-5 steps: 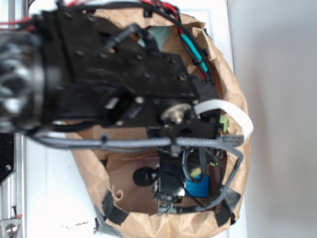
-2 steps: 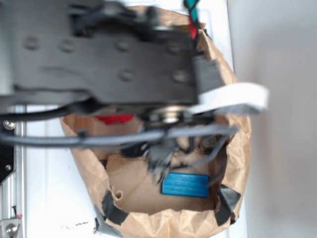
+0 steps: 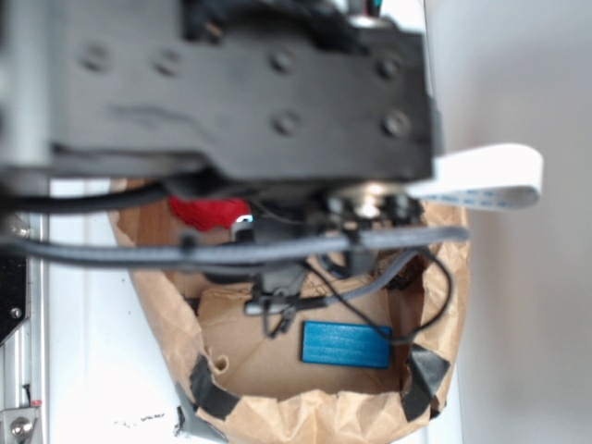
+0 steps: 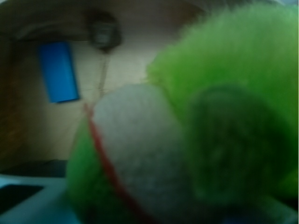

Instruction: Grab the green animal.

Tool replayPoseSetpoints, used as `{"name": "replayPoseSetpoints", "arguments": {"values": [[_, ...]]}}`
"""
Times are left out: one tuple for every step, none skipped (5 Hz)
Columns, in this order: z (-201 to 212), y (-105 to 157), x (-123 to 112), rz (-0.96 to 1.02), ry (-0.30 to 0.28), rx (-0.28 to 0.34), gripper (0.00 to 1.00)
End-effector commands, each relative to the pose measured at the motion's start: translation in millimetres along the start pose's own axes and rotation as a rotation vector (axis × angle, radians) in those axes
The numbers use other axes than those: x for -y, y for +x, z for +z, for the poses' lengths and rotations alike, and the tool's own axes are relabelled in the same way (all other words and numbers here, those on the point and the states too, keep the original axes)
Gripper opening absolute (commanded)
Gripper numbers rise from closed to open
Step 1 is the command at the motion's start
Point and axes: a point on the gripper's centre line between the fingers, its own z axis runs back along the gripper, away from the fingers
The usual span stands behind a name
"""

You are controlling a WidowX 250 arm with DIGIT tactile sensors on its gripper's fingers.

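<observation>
- My exterior camera looks straight down from above the brown paper bag (image 3: 324, 416), with the blurred black arm (image 3: 231, 92) close under the lens covering the bag's upper half.
- My wrist camera sits inside the bag, very near the green animal (image 4: 224, 107), facing the bag floor.
- Both show the blue block (image 3: 344, 344) (image 4: 58, 71) on that floor.

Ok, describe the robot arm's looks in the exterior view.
The arm is blurred matte black plating with round screw heads. Grey sleeved cables run beneath it, a flat white ribbon cable loops off its right side, and thin black wires dangle below. The gripper itself is hidden.
</observation>
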Motion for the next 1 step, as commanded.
{"name": "replayPoseSetpoints", "arguments": {"values": [[30.6, -11.6, -2.7, -0.025, -0.032, 0.115, 0.00]]}}
